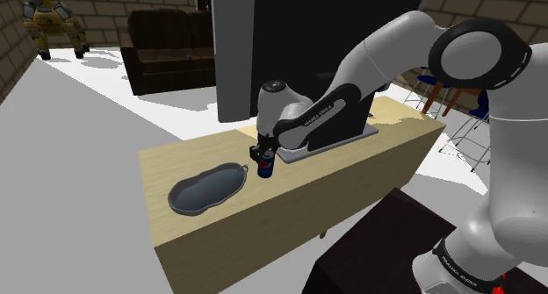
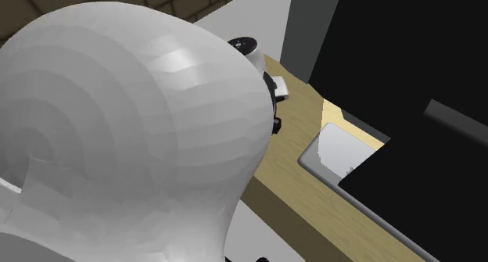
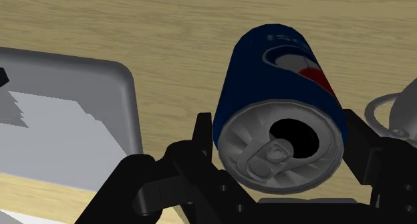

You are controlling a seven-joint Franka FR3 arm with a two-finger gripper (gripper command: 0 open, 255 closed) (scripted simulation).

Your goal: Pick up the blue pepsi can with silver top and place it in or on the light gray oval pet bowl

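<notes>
I log one can [image 3: 287, 89], upright, clasped by my gripper [image 3: 281, 132], with the bowl [image 1: 206, 189] just beside it toward the shoulder view's left.

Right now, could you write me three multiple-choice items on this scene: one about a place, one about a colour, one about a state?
1. In the shoulder view, where is the pepsi can?
A) inside the pet bowl
B) on the table, at the bowl's right
C) on the floor

2. What colour is the can's body?
A) red
B) green
C) dark blue

3. How is the gripper?
A) clasping the can
B) open above the bowl
C) shut on nothing

Answers:
1. B, the can is outside the bowl's rim.
2. C, the wrist view shows a dark blue wall under a silver top.
3. A, a black finger meets each side of the can.
</notes>
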